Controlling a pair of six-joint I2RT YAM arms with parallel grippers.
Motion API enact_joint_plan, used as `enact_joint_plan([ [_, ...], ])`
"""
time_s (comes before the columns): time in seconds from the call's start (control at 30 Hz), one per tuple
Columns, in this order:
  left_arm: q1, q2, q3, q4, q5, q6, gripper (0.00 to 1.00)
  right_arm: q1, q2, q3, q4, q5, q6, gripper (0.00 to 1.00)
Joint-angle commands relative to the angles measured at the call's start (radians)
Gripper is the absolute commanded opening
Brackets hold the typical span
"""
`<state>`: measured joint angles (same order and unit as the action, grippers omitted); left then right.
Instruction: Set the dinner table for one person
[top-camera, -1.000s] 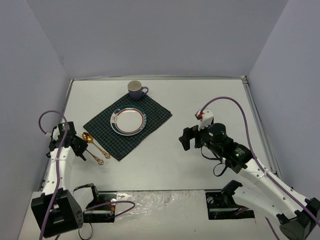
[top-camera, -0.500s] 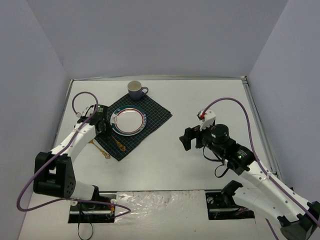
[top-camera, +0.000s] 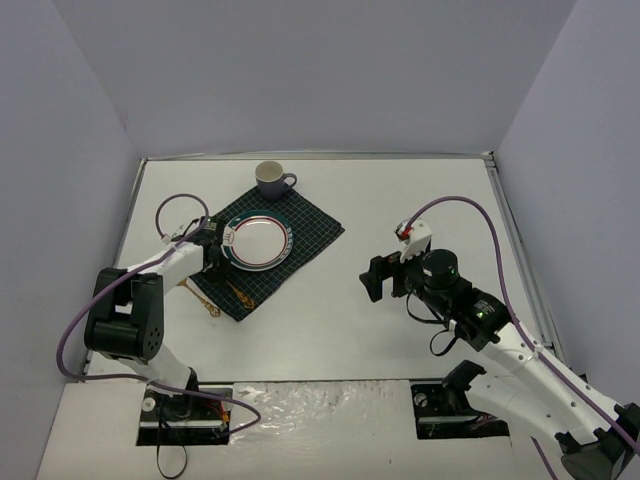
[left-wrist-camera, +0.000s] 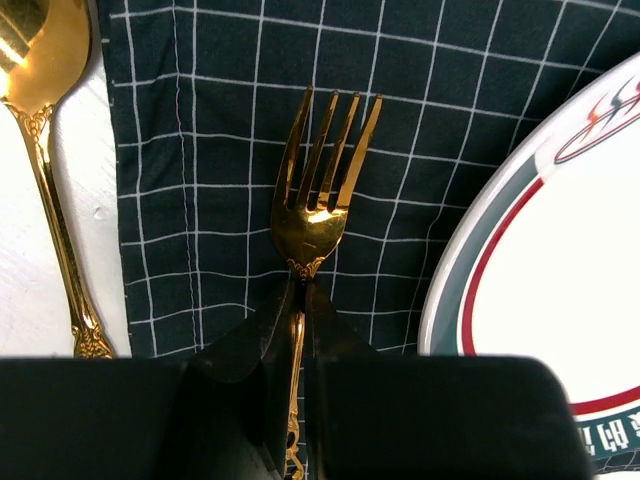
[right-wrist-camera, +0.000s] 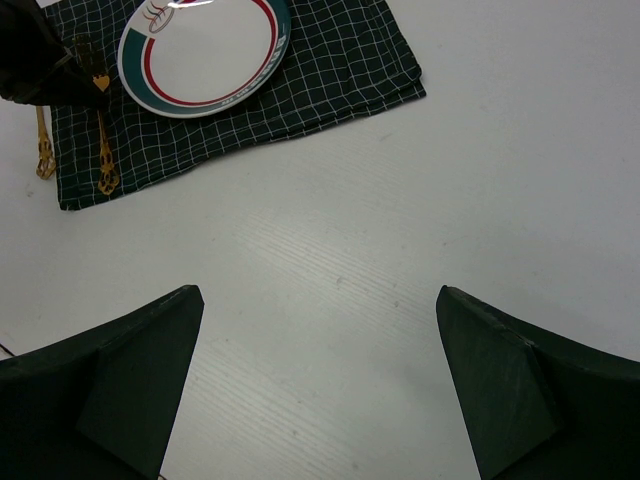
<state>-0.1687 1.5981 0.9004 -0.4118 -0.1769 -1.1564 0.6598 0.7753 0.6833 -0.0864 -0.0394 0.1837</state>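
My left gripper (left-wrist-camera: 303, 285) is shut on the neck of a gold fork (left-wrist-camera: 322, 190). The fork's tines lie over the dark green checked cloth (left-wrist-camera: 200, 120), just left of the white plate (left-wrist-camera: 560, 260) with red and green rings. From above, the left gripper (top-camera: 214, 262) sits at the plate's (top-camera: 257, 242) left rim and the fork's handle (top-camera: 236, 290) trails toward the cloth's near corner. A gold spoon (left-wrist-camera: 40, 60) lies on the bare dinner table (top-camera: 420, 200), left of the cloth. My right gripper (top-camera: 378, 278) hangs open and empty over bare table to the right.
A blue-grey cup (top-camera: 272, 180) stands on the table just beyond the cloth's (top-camera: 310, 225) far corner. Thin metal rails run along the table's far and right edges (top-camera: 512, 230). Grey walls close in three sides.
My left gripper has swung from the table's left edge onto the cloth, carrying the fork from beside the spoon to beside the plate. The right arm has hardly moved.
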Motion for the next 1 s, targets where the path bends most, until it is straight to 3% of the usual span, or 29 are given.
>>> enact_joint_plan([
  [0.0, 0.024, -0.019, -0.025, 0.044, -0.023, 0.001, 0.00, -0.005, -0.010, 0.004, 0.068, 0.027, 0.008, 1.00],
  [0.57, 0.047, -0.102, -0.055, -0.005, -0.023, 0.018, 0.00, -0.005, -0.014, 0.003, 0.068, 0.029, 0.008, 1.00],
  [0.97, 0.046, -0.053, -0.050, 0.000, 0.011, 0.062, 0.00, -0.006, -0.021, 0.001, 0.068, 0.029, 0.008, 1.00],
])
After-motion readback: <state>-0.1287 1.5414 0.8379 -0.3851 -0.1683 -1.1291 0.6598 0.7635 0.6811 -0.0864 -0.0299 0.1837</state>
